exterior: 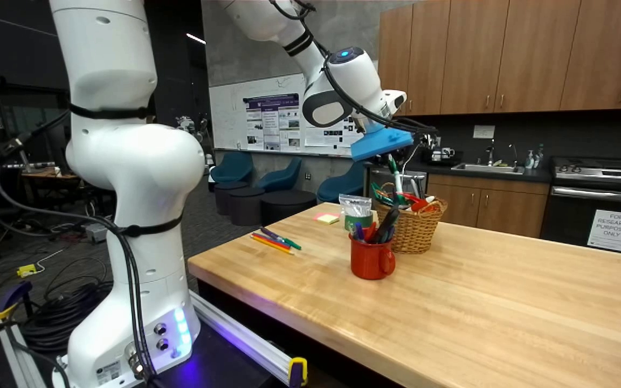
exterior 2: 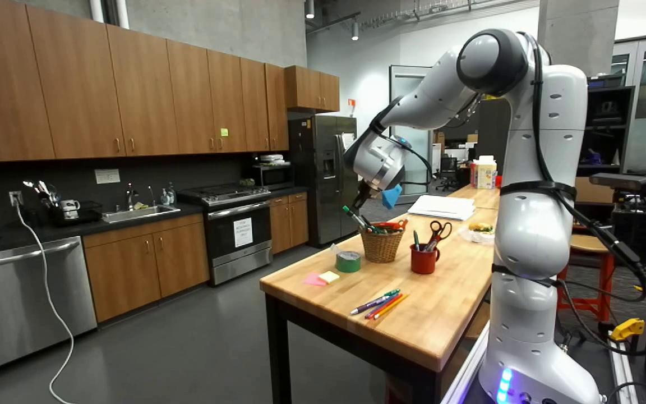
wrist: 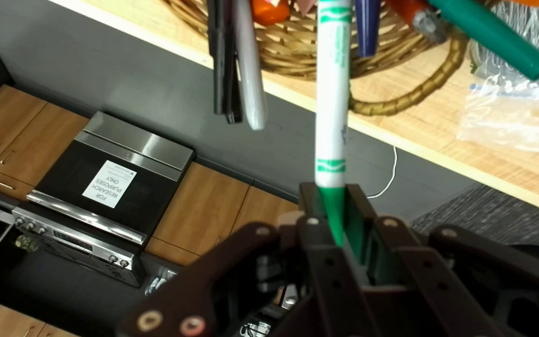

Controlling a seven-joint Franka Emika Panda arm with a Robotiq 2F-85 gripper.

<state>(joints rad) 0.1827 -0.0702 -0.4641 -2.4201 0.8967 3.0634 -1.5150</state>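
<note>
White-and-green marker [wrist: 331, 103]: pinched at its green end by the gripper [wrist: 336, 201], lower end over or inside the wicker basket [exterior: 412, 231]. Straight, slow travel is advised, lest neighbouring pens [wrist: 251, 79] be snagged.

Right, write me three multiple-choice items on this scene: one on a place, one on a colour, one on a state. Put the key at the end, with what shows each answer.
1. Where is the green tape roll in relation to the wicker basket?
A) inside it
B) beside it
C) underneath it

2. What colour is the mug?
A) red
B) white
C) yellow

3. How does the gripper stand?
A) wide open
B) closed on nothing
C) closed on something

Key:
1 B, since both exterior views show the roll next to the basket on the wooden table.
2 A, since its red wall shows in both exterior views.
3 C, since the wrist view shows the jaws closed on the green end of a white-and-green marker.
</note>
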